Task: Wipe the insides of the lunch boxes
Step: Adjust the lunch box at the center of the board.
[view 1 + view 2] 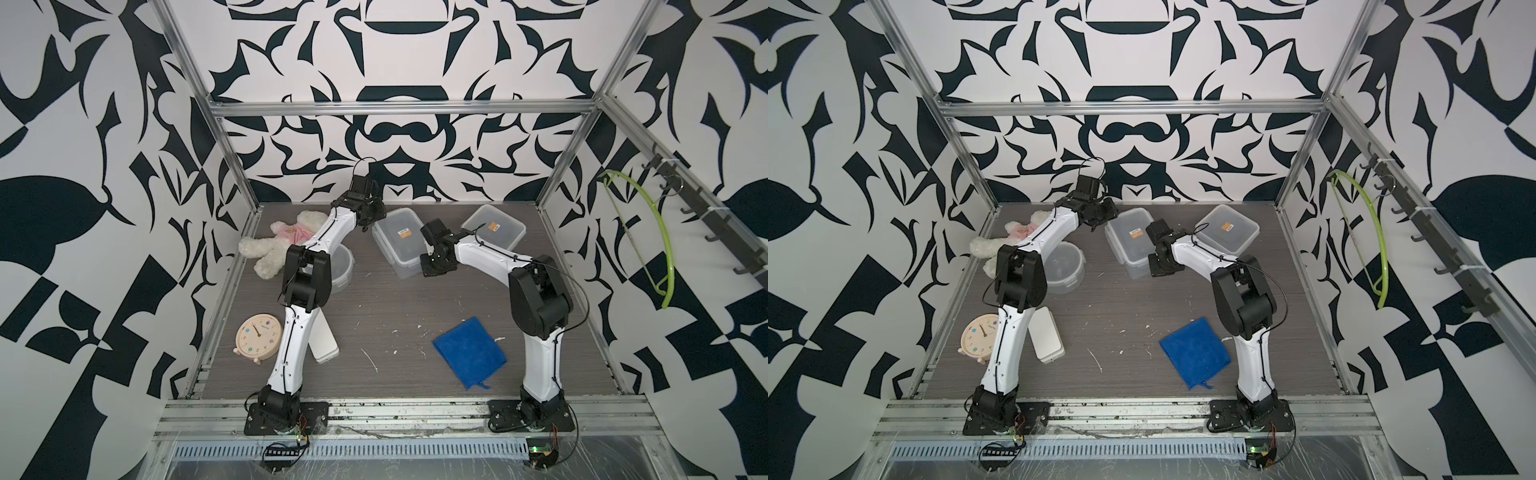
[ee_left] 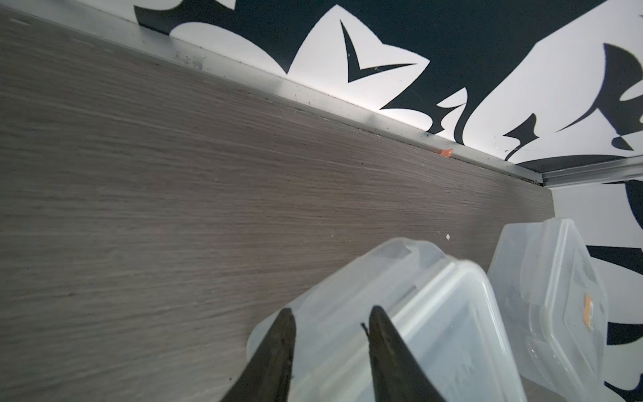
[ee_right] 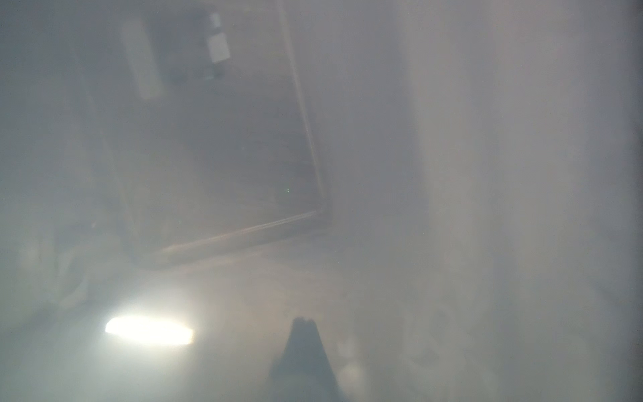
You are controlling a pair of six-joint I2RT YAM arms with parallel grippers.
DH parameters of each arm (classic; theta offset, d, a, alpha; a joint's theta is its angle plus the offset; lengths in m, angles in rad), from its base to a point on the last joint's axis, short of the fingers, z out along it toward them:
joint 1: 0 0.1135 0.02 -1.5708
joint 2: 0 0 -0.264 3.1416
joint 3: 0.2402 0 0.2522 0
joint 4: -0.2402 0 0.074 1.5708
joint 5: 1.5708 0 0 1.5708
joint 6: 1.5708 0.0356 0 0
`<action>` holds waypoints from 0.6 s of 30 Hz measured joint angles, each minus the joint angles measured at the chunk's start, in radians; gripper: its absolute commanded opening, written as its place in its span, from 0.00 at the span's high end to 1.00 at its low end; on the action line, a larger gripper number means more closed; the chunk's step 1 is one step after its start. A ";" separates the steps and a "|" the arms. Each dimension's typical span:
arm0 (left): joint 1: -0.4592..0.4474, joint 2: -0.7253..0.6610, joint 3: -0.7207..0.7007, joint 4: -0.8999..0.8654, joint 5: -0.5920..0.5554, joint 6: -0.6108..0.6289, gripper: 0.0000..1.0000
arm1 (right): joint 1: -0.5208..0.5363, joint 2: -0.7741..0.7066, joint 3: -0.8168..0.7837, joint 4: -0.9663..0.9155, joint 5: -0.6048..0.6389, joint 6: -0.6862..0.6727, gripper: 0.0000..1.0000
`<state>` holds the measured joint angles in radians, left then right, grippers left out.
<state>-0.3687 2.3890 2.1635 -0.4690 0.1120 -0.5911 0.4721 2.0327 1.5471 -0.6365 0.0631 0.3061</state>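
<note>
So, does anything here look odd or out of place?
Yes: a stuffed toy and a clock lie flat on the table, and white flecks litter it. The right wrist view is all haze.

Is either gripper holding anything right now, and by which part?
Cannot be told. Left gripper straddles a corner of the middle lunch box, jaws apart; right gripper is shut at its near end, view hazy.
</note>
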 measured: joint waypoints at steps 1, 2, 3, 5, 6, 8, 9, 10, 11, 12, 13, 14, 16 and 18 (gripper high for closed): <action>0.000 -0.027 -0.040 0.009 0.003 -0.003 0.65 | -0.016 0.007 0.010 -0.002 -0.002 -0.001 1.00; -0.002 -0.057 -0.084 0.012 0.010 -0.008 0.65 | -0.034 0.019 0.027 0.005 -0.008 -0.004 1.00; -0.007 -0.085 -0.128 0.015 0.005 -0.011 0.66 | -0.053 0.033 0.045 0.010 -0.012 -0.007 1.00; -0.013 -0.127 -0.195 0.027 0.007 -0.023 0.68 | -0.086 0.058 0.079 0.015 -0.019 -0.014 1.00; -0.016 -0.148 -0.226 0.032 0.008 -0.029 0.68 | -0.100 0.071 0.098 0.019 -0.023 -0.016 1.00; -0.021 -0.183 -0.280 0.037 0.007 -0.040 0.69 | -0.122 0.097 0.135 0.029 -0.032 -0.021 1.00; -0.023 -0.205 -0.310 0.037 0.007 -0.046 0.69 | -0.130 0.108 0.150 0.037 -0.040 -0.022 1.00; -0.024 -0.220 -0.330 0.034 0.008 -0.050 0.69 | -0.136 0.112 0.157 0.044 -0.048 -0.023 1.00; -0.028 -0.237 -0.351 0.026 0.006 -0.055 0.70 | -0.141 0.113 0.158 0.056 -0.060 -0.025 1.00; -0.033 -0.249 -0.362 0.014 0.000 -0.057 0.70 | -0.143 0.113 0.157 0.063 -0.071 -0.026 0.99; -0.036 -0.256 -0.367 0.000 -0.005 -0.059 0.70 | -0.146 0.107 0.151 0.073 -0.078 -0.027 0.99; -0.038 -0.262 -0.367 -0.021 -0.015 -0.061 0.70 | -0.151 0.095 0.135 0.091 -0.090 -0.028 0.98; -0.039 -0.266 -0.352 -0.072 -0.031 -0.064 0.70 | -0.164 0.048 0.082 0.121 -0.111 -0.027 0.96; -0.042 -0.266 -0.323 -0.130 -0.055 -0.065 0.67 | -0.179 -0.017 0.017 0.152 -0.148 -0.020 0.90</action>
<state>-0.4110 2.1227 1.8400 -0.5987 0.0574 -0.6563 0.2932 2.0159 1.5639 -0.4847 -0.0845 0.2859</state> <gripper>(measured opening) 0.307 0.053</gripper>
